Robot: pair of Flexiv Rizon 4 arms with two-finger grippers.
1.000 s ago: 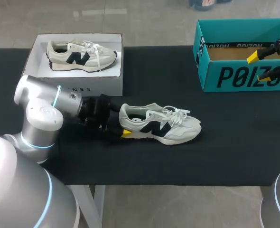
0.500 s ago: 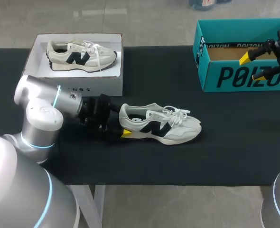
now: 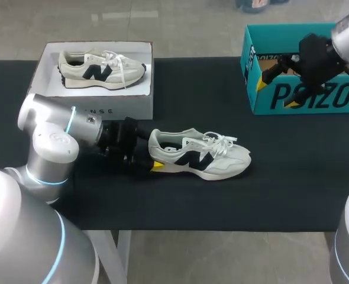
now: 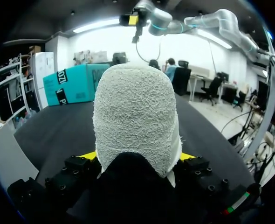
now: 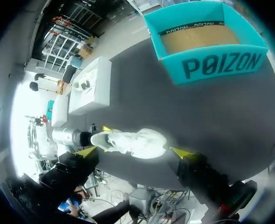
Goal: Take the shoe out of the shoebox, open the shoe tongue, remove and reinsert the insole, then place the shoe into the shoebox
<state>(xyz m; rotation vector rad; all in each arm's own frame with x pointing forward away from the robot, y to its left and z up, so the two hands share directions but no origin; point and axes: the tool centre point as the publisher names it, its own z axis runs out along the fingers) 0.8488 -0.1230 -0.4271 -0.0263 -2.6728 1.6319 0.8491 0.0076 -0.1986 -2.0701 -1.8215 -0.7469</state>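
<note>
Sneaker (image 3: pixel 198 155), white with a black side mark and white laces, stands upright on its sole near the middle of the black table (image 3: pixel 222 201), out of any box. Its toe points toward the robot's right and its heel toward the left arm.

The left gripper (image 3: pixel 153 158) lies low along the table and is clamped on the heel. In the left wrist view the towelling-like heel of the sneaker (image 4: pixel 135 116) fills the space between the two yellow tips, and both fingers press it from either side (image 4: pixel 136 156).

The right gripper (image 3: pixel 275 93) hangs in the air over the table, on the robot's side of the teal shoebox (image 3: pixel 316 97). Its fingers are spread wide with nothing between them. From the right wrist view it looks down on the table (image 5: pixel 134 152), with the sneaker (image 5: pixel 133 142) far below and the teal shoebox (image 5: pixel 216 65) ahead, lidless and showing a bare brown floor.

At the far left of the table sits a white box (image 3: pixel 103 109), and a second sneaker (image 3: pixel 100 68) of the same kind lies inside it. The two boxes are well apart, with the sneaker on the table between them and nearer the robot.
</note>
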